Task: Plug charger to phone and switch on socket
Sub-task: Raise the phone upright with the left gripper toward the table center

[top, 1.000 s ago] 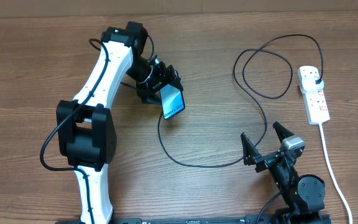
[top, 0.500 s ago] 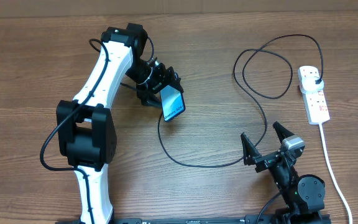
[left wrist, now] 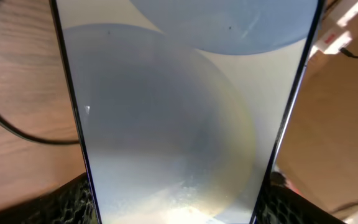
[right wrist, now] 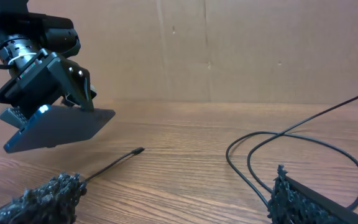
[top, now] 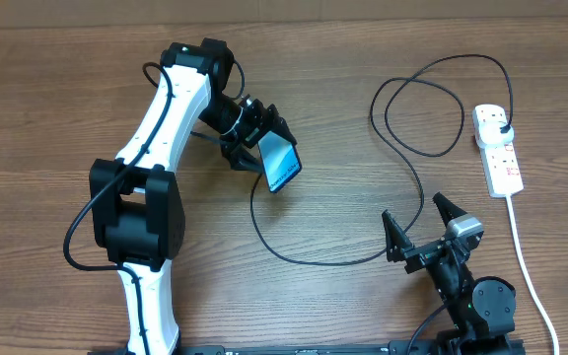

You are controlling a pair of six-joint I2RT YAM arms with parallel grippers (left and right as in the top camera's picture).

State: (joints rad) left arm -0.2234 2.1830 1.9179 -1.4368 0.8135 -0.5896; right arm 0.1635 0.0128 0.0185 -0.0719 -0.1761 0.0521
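My left gripper (top: 262,138) is shut on the phone (top: 281,164) and holds it tilted above the table, left of centre. The phone fills the left wrist view (left wrist: 185,112) between my fingers (left wrist: 179,202), and its back shows in the right wrist view (right wrist: 58,127). The charger's black cable (top: 314,262) loops over the table. Its connector tip (right wrist: 138,150) lies loose on the wood just below the phone. Its plug (top: 502,126) sits in the white socket (top: 498,153) at the far right. My right gripper (top: 417,225) is open and empty near the front edge, with the cable lying between its fingers (right wrist: 173,199).
The socket's thick white cord (top: 526,256) runs down the right side towards the front edge, just right of my right arm. Cable loops (top: 422,108) lie at the back right. A cardboard wall (right wrist: 229,50) stands behind the table.
My left gripper has turned and shifted the phone slightly to the right. The right arm and the cable have not moved.
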